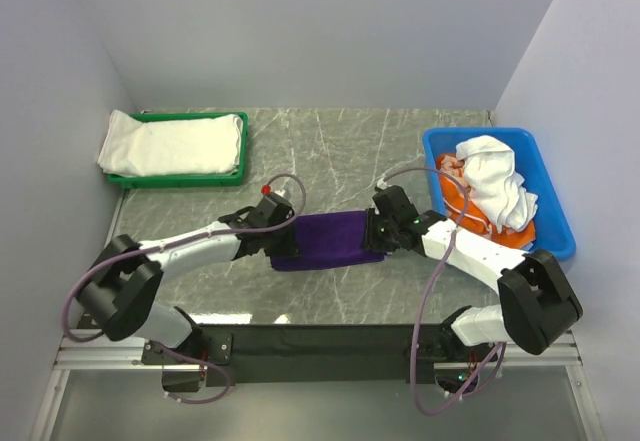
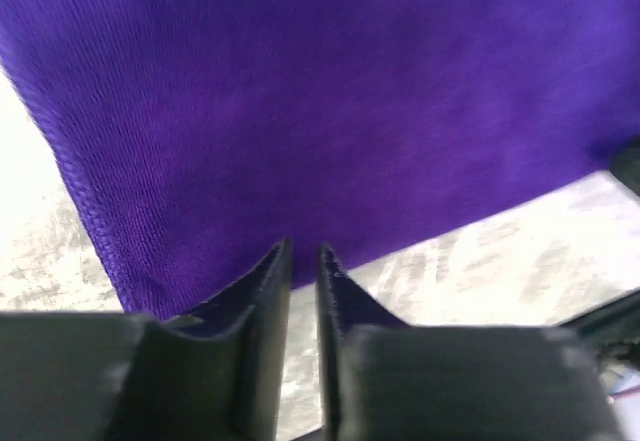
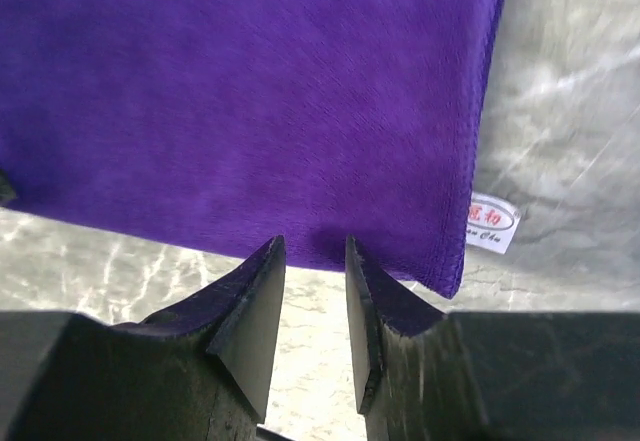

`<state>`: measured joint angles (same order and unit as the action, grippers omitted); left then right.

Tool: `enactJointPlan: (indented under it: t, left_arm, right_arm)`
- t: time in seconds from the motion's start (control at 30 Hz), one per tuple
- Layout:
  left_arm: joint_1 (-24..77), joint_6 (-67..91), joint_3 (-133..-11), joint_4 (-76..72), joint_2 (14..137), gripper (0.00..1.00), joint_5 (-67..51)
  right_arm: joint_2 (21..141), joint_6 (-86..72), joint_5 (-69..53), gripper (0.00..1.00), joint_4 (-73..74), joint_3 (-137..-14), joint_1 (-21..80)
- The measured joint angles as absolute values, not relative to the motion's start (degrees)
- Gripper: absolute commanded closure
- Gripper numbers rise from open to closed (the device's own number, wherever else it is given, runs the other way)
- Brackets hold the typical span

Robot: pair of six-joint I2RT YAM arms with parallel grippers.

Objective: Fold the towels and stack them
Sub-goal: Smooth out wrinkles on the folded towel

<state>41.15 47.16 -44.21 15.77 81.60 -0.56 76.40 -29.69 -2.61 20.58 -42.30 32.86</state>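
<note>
A deep purple towel [image 1: 325, 239] lies folded flat in a strip on the marble table, between my two grippers. In the left wrist view it [image 2: 330, 101] fills most of the picture. My left gripper [image 2: 305, 251] sits at its near edge, jaws a narrow slit apart with only table showing between them. My right gripper [image 3: 315, 243] stands at the towel's [image 3: 250, 91] near edge close to its corner, open and holding nothing. A white towel [image 1: 170, 144] lies folded in the green tray [image 1: 243, 151]. A crumpled white towel [image 1: 495, 176] and an orange towel [image 1: 470, 206] lie in the blue bin [image 1: 550, 201].
The tray stands at the back left and the bin at the back right, close to the right arm's forearm [image 1: 470, 251]. A white label [image 3: 493, 221] sticks out from the purple towel's corner. Grey walls close in the table on three sides.
</note>
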Motion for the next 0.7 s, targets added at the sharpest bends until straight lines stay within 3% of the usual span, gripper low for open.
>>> enactJointPlan:
  t: [0.17, 0.53, 0.6, 0.7]
  left_arm:
    - [41.8, 48.4, -41.2, 16.1, 83.2, 0.85, -0.4]
    - [41.8, 53.5, -34.5, 14.0, 78.3, 0.78, -0.3]
    - [41.7, 53.8, -35.4, 14.7, 79.0, 0.75, -0.5]
    - [41.7, 54.3, -35.9, 15.3, 78.7, 0.61, -0.4]
  right_arm:
    - [76.6, -32.5, -3.2, 0.62, 18.5, -37.1, 32.4]
    - [74.9, -36.4, -10.9, 0.62, 11.6, -30.7, 26.8]
    - [74.5, -36.5, -11.6, 0.62, 11.3, -30.3, 26.1]
    - [72.9, -36.5, -10.9, 0.62, 11.9, -29.8, 25.8]
